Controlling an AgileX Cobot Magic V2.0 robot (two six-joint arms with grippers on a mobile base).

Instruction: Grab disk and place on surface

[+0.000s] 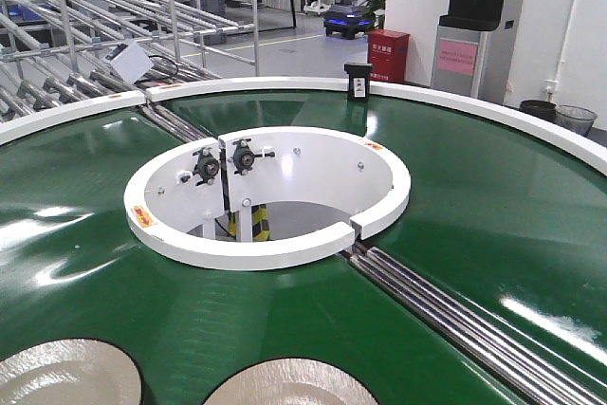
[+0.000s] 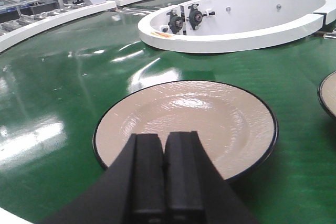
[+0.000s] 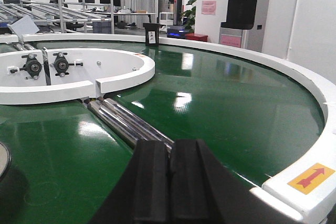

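Note:
Two beige disks with dark rims lie on the shiny green conveyor belt (image 1: 455, 215). One disk (image 1: 66, 372) is at the front left, the other (image 1: 289, 388) at the front centre. In the left wrist view the nearer disk (image 2: 186, 121) lies just ahead of and below my left gripper (image 2: 165, 137), which is shut with nothing in it. The second disk (image 2: 329, 95) shows at the right edge. My right gripper (image 3: 168, 144) is shut and empty above the belt, with a dark disk edge (image 3: 2, 158) at its far left. The surface is in view.
A white inner ring (image 1: 270, 253) with bearings stands at the belt's centre. Steel rollers (image 1: 455, 320) cross the belt toward the front right. A white outer rim (image 3: 310, 108) bounds the belt, with a black box (image 1: 358, 81) on it. Roller racks (image 1: 85, 35) stand behind.

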